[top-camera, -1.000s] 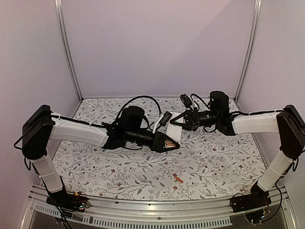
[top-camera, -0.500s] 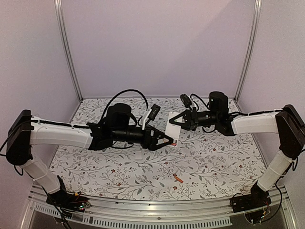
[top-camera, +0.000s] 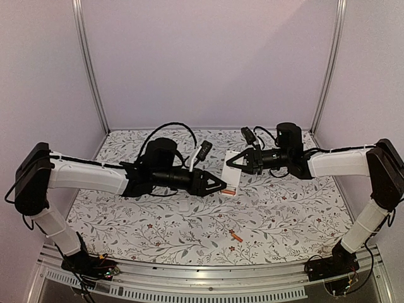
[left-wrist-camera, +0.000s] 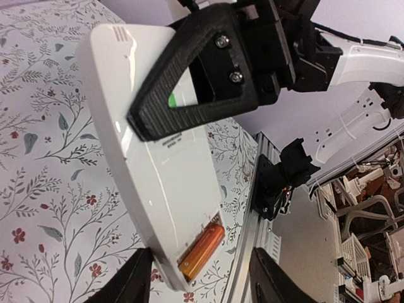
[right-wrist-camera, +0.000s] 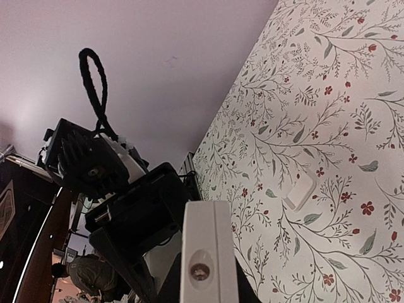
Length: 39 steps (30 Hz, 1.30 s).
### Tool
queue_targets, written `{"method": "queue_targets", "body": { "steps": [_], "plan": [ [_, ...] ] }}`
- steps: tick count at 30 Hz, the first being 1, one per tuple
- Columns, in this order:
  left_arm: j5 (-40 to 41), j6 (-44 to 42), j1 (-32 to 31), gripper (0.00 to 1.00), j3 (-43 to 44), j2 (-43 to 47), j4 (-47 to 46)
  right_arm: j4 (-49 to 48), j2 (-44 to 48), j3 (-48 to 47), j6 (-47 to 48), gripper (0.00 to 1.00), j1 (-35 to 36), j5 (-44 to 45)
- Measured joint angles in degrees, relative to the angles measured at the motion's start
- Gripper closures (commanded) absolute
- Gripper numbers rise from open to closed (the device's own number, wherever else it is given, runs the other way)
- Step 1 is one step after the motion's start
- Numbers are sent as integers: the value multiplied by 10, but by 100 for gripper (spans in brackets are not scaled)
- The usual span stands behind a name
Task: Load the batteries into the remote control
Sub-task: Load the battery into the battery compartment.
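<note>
The bench (top-camera: 284, 208) carries a white covering printed with grey leafy sprigs and small red flowers. An aluminium rail (top-camera: 208, 278) runs along its near edge.

Two items lie directly on the surface:
- One orange battery (top-camera: 236, 237) lies flat close to the near edge, slightly right of centre and set at an angle.
- One small white cover plate (top-camera: 184, 205) lies flat, left of and farther back than the battery, well apart from it.

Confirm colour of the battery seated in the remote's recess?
Orange; the battery in the remote shows best in left wrist view.
</note>
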<state>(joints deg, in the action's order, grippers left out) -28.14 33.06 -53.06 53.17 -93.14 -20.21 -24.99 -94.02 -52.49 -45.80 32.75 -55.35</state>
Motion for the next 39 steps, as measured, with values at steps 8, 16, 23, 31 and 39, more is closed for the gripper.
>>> {"method": "queue_targets", "body": {
  "steps": [8,16,23,31,39],
  "plan": [
    [-7,0,1,54,29,-38,24,11,10,3,9,100,1,9],
    [-19,-6,-2,70,51,-51,47,10,18,3,18,100,2,13],
    [-15,-20,-2,28,59,-51,59,10,24,3,24,100,2,14],
    [36,-104,-2,12,59,4,127,46,38,4,47,100,-14,36],
    [86,-278,-17,23,59,73,206,146,95,19,118,100,-73,80]
  ]
}}
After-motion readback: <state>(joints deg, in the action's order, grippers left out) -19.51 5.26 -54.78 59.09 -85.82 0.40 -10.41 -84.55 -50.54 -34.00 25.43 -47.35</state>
